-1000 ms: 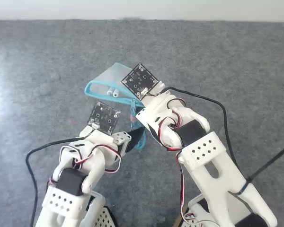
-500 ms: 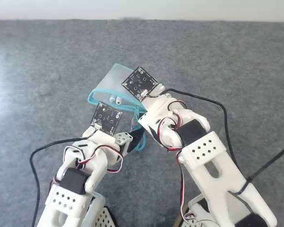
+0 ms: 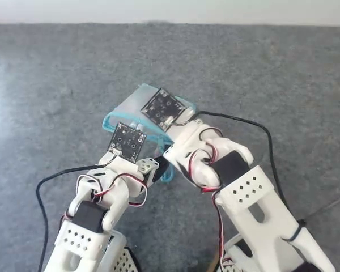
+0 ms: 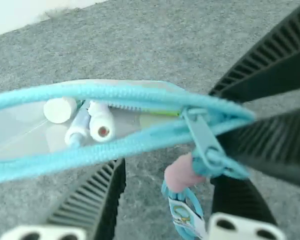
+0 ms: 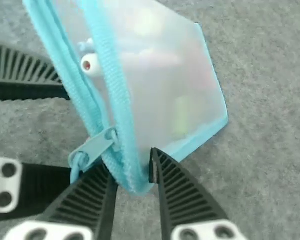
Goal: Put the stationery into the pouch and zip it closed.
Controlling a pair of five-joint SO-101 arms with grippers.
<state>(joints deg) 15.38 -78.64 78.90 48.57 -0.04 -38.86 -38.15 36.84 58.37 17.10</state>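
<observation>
A clear pouch (image 3: 130,105) with a blue zipper is held up between my two arms. My right gripper (image 5: 132,162) is shut on the pouch's (image 5: 160,75) zipper-end corner, also seen pinching it in the left wrist view (image 4: 245,117). My left gripper (image 4: 170,172) is open, its fingers either side of the zipper slider (image 4: 202,140) and a pink charm (image 4: 180,175). The zipper mouth gapes, and white-capped pens (image 4: 102,122) lie inside. From the right wrist view, the slider (image 5: 97,145) sits near the held corner.
Grey carpet-like table (image 3: 272,68) surrounds the arms, with free room on all sides. Black cables (image 3: 255,122) trail from both arms. A pale wall strip (image 3: 170,11) runs along the far edge.
The right arm has pulled back and to the left, so its wrist board now covers part of the pouch. The pouch has shifted with it. The left arm sank slightly, then stayed.
</observation>
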